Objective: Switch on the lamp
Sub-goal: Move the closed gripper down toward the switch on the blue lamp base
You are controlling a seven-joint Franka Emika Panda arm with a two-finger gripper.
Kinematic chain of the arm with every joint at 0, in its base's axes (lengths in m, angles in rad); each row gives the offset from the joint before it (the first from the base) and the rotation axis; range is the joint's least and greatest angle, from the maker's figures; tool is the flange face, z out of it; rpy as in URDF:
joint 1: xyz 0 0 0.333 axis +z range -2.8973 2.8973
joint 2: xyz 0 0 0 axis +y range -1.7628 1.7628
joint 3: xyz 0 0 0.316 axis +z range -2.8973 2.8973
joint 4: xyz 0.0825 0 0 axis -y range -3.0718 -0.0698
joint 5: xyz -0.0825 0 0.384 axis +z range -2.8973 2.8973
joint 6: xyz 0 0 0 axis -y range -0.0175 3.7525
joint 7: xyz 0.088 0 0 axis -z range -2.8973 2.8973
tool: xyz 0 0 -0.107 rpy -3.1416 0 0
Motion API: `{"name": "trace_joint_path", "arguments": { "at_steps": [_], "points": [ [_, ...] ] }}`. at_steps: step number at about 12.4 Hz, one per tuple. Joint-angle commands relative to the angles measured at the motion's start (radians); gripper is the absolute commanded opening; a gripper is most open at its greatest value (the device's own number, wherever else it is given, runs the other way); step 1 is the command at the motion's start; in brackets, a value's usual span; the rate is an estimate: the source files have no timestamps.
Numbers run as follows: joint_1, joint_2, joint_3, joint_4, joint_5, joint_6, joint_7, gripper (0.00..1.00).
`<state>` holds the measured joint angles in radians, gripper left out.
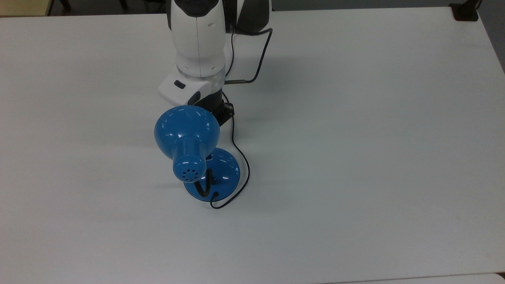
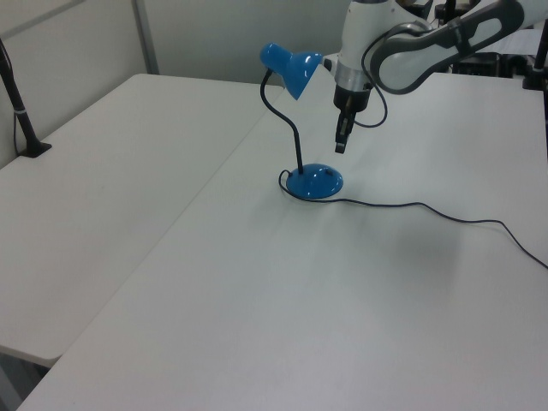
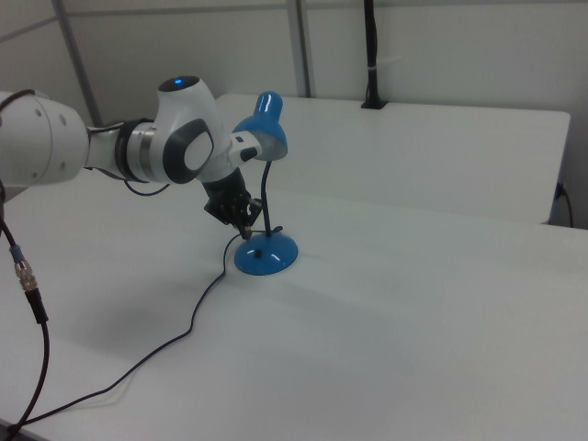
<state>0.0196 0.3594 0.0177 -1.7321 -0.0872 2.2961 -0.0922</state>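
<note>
Hanging in the air, the hand [image 2: 340, 147] points down with its two fingers pressed together, closed on nothing. It touches nothing. Its tip sits just above the lamp's base [image 2: 314, 181], a little toward the left view's right. In the right view the hand [image 3: 246, 223] is near the base [image 3: 265, 254] too, just above it and toward the right view's left.

From the top view most of the hand is hidden under the lamp's shade [image 1: 186, 128], and a bit of black metal pokes out beside the shade. The white arm [image 1: 200, 37] is cut off at the top edge of the top view. The switch on the lamp is a small dark knob on the base.

The lamp [image 2: 295, 124] is bright blue and shiny. It has a round flat base, a thin black bendy neck [image 2: 287, 127] and a cone shade [image 2: 291, 68] that tips toward the hand. The shade is higher than the hand and just beside the arm's wrist. No glow comes from the lamp.

A thin black cord [image 2: 428, 208] runs from the base, under the hand's side, and away across the white table [image 2: 257, 300]. The lamp stands on this table, right below the hand.
</note>
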Motion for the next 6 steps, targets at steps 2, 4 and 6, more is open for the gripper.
{"name": "trace_joint_path", "arguments": {
  "at_steps": [2,4,6],
  "points": [
    [0.003,0.05,-0.001,0.005,0.02,0.101,-0.015,0.0],
    [0.003,0.062,-0.001,0.005,0.02,0.109,-0.018,0.0],
    [0.003,0.078,-0.001,0.006,0.02,0.129,-0.018,0.0]
  ]
}}
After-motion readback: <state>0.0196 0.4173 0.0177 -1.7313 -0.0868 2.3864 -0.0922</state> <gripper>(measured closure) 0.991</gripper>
